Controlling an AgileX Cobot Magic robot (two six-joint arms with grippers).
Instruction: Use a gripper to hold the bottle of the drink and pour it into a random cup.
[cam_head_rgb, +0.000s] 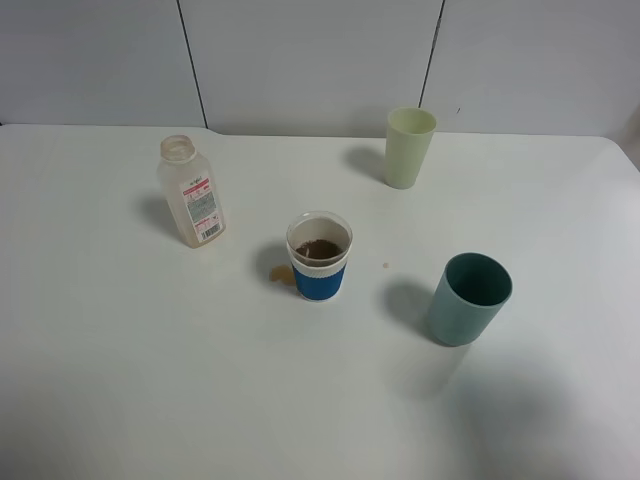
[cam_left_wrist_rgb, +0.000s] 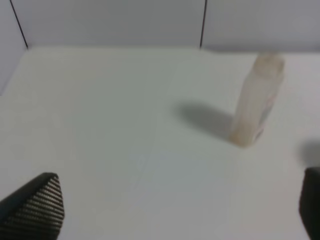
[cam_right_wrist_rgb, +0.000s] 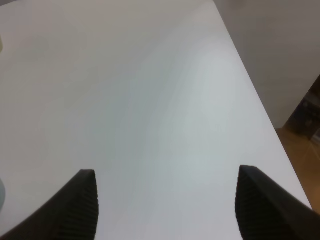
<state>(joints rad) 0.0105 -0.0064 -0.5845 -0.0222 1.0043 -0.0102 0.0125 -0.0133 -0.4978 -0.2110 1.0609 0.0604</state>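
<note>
1. The left gripper (cam_left_wrist_rgb: 170, 210) is hanging over the white table (cam_head_rgb: 150, 380) with jaws spread wide, holding nothing; the uncapped bottle (cam_left_wrist_rgb: 257, 100) is standing ahead of them, well apart.
2. The right gripper (cam_right_wrist_rgb: 165, 205) is likewise gaping over bare tabletop.
3. The cup (cam_head_rgb: 320, 256) is holding the brown drink (cam_head_rgb: 319, 248), standing between bottle and teal cup (cam_head_rgb: 468, 298).

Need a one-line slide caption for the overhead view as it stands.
Bottle stands upright and uncapped, the blue-banded cup holds brown drink, and a small spill lies beside it.
</note>
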